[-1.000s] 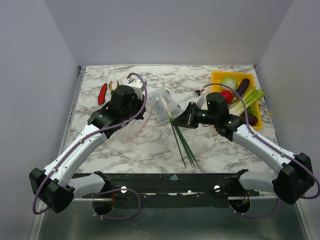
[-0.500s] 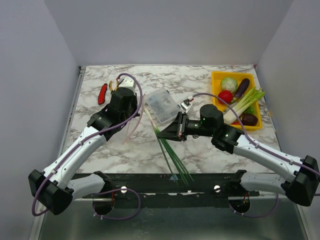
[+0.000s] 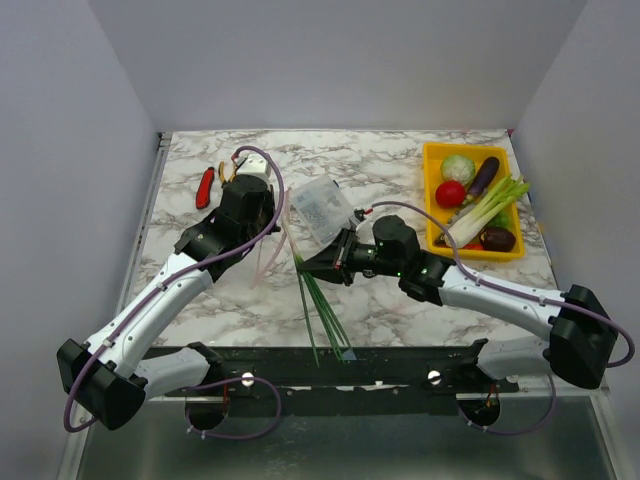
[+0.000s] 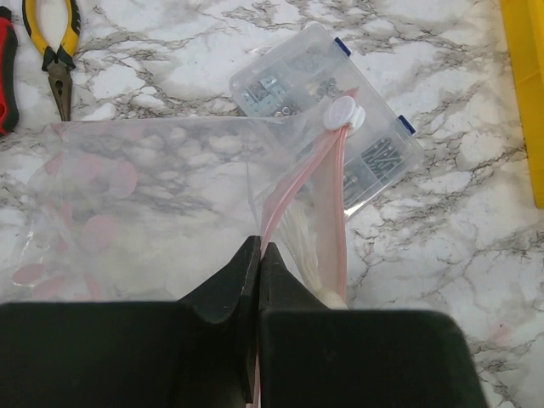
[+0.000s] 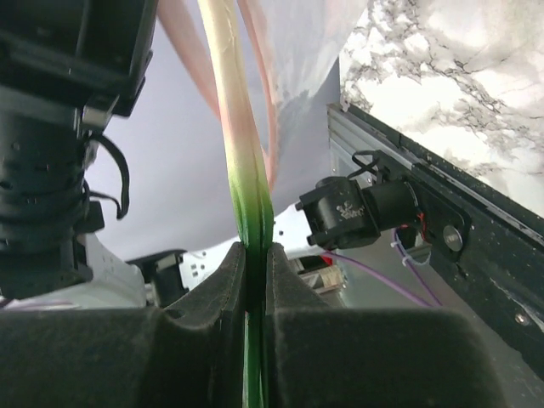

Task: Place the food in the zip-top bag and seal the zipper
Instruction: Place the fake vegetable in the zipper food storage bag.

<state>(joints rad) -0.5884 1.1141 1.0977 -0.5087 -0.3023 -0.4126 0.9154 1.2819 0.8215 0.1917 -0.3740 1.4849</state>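
Observation:
The clear zip-top bag (image 4: pixel 127 200) hangs from my left gripper (image 4: pixel 258 248), which is shut on its pink zipper (image 4: pixel 297 200) strip; the mouth gapes to the right of the jaws. My right gripper (image 5: pixel 252 252) is shut on a long green onion stalk (image 5: pixel 236 127). The stalk's white end (image 4: pixel 316 270) pokes into the bag's mouth. In the top view the left gripper (image 3: pixel 268 228) and right gripper (image 3: pixel 320 262) are close together, and the stalk's green leaves (image 3: pixel 320 305) trail toward the near edge. The bag (image 3: pixel 257 262) sags below the left gripper.
A yellow tray (image 3: pixel 432 152) at the back right holds a cabbage ball (image 3: pixel 458 166), red fruit (image 3: pixel 450 193), another green stalk (image 3: pixel 488 205) and a maroon piece (image 3: pixel 497 238). A rigid clear box (image 3: pixel 322 208) lies just behind the grippers. Pliers (image 3: pixel 206 185) lie at the back left.
My right gripper has carried the green stalk leftward, from beside the clear box to the bag's mouth. The left gripper has moved slightly leftward and turned, holding the bag.

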